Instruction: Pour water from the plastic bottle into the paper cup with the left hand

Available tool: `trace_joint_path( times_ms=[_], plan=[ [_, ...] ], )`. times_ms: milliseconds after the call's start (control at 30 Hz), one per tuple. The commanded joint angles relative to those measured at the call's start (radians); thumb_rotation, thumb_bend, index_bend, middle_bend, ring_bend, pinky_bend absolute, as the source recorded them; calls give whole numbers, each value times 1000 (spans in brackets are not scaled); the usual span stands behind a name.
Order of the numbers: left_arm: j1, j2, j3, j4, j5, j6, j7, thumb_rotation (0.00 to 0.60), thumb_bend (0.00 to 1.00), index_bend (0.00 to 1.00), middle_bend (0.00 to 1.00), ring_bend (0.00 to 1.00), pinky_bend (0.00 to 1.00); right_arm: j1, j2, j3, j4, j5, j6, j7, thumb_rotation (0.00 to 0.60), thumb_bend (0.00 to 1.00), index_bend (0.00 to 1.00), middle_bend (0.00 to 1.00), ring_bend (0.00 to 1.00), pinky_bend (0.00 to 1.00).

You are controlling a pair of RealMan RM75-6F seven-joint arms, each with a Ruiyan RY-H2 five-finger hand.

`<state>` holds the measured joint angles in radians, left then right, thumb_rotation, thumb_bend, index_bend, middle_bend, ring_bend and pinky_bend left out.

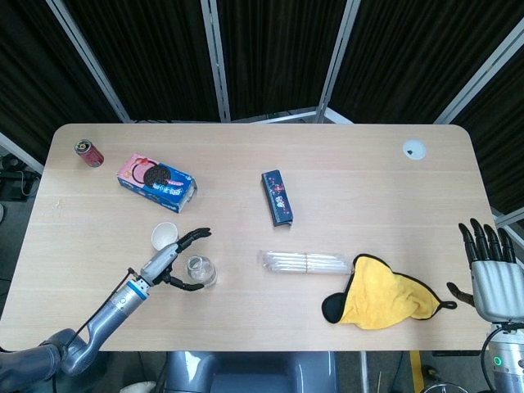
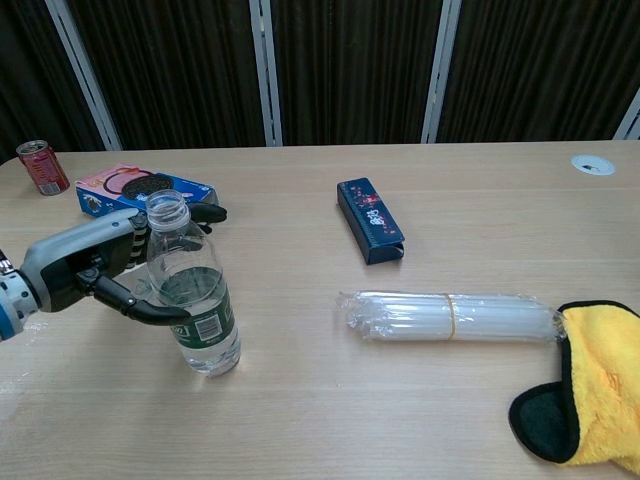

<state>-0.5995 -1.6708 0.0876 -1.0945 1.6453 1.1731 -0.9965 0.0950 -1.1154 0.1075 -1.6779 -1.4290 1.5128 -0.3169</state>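
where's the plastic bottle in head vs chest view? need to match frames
Head view: plastic bottle lower left, seen from above, right of the left hand.
Chest view: left of centre, upright, uncapped, beside the open fingers.
Shared landmark: cookie box, behind the bottle in both.

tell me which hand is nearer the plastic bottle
Left. The left hand sits right beside the plastic bottle, fingers spread open around it. The right hand is far off at the opposite table edge, past the yellow cloth.
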Motion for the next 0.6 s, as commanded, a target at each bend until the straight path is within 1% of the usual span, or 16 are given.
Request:
trace_joint_path(
  times_ms=[33, 200, 367, 467, 533, 600],
  plan=[
    [15, 62, 6, -58, 12, 41, 17, 600, 153, 78, 8, 0, 42, -5, 2, -5, -7, -8, 7, -3, 600, 0, 0, 0, 0, 0],
    [33, 149, 14, -109, 30, 93, 63, 600, 153, 52, 0, 0, 19, -9, 5, -10, -16, -15, 12, -7, 600, 0, 0, 0, 0, 0],
    [82, 233, 9, -123, 35, 184, 198, 600, 154, 1, 0, 0, 0, -12, 9, -11, -23, -22, 16, -3, 600, 0, 0, 0, 0, 0],
    [115, 281, -3, -115, 22, 229, 348, 600, 148, 0, 0, 0, 0, -13, 14, -12, -29, -30, 19, 6, 600, 0, 0, 0, 0, 0],
    [142, 311, -16, -140, -4, 248, 473, 600, 146, 0, 0, 0, 0, -13, 18, -13, -34, -38, 21, 13, 600, 0, 0, 0, 0, 0],
    [179, 343, -34, -193, -41, 281, 621, 600, 146, 0, 0, 0, 0, -13, 24, -14, -40, -46, 22, 20, 600, 0, 0, 0, 0, 0]
  ],
)
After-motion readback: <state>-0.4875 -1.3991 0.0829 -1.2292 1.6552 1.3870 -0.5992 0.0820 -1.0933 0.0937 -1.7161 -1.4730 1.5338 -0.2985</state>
